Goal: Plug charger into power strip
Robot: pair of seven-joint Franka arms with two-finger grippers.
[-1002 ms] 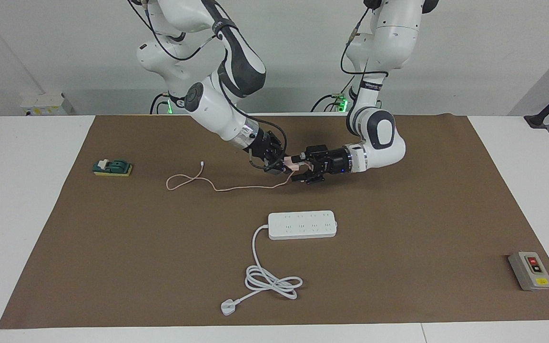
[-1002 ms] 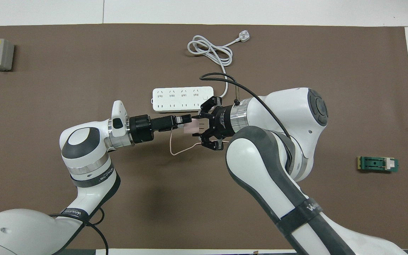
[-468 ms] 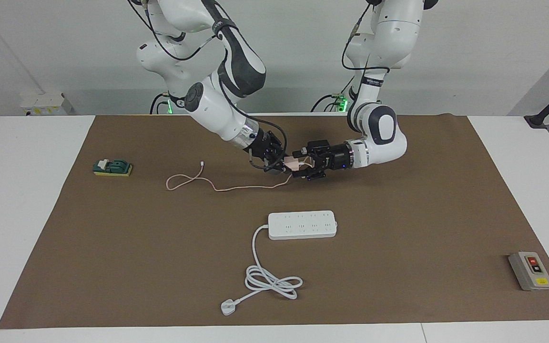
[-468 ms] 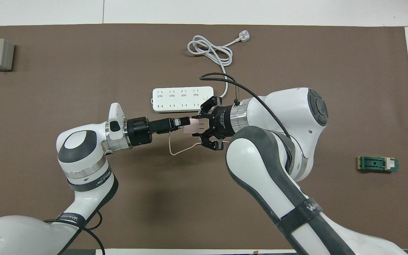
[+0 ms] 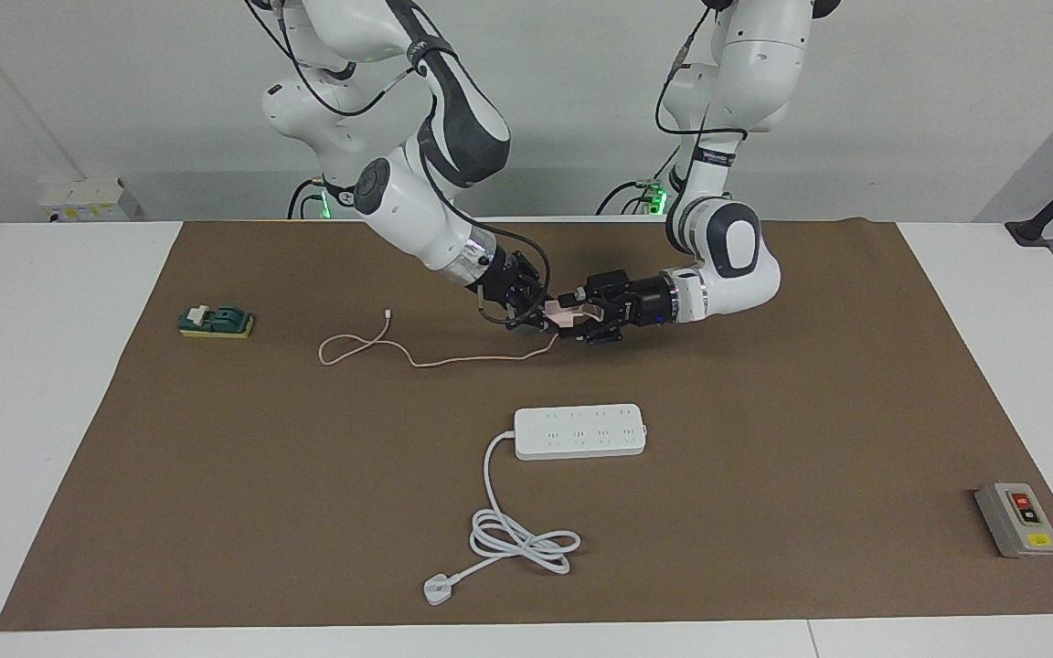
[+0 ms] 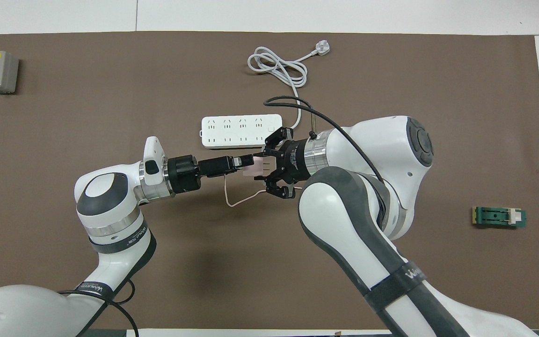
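Overhead view: right gripper [image 6: 261, 164] clamped on small pale pink cube charger [image 6: 254, 166], left gripper [image 6: 244, 161] closing onto it, both over mat nr long flat white power strip [image 6: 241, 131].

My right fingers [image 5: 547, 317] are clamped on the pink charger [image 5: 564, 316], holding it up above the brown mat [image 5: 764, 411] on the surface. My left fingers [image 5: 574, 322] meet the same charger from my left arm's end, set around its other end; I can't tell how tightly they grip. The charger's thin pink cable [image 5: 435, 359] drops to the mat and trails toward my right arm's end, looping before its tiny connector [image 5: 387, 314]. The white power strip [image 5: 579, 431] lies flat on the mat, farther from me than the charger, and its thick cord [image 5: 517, 535] coils farther still, ending in a white plug [image 5: 438, 589].
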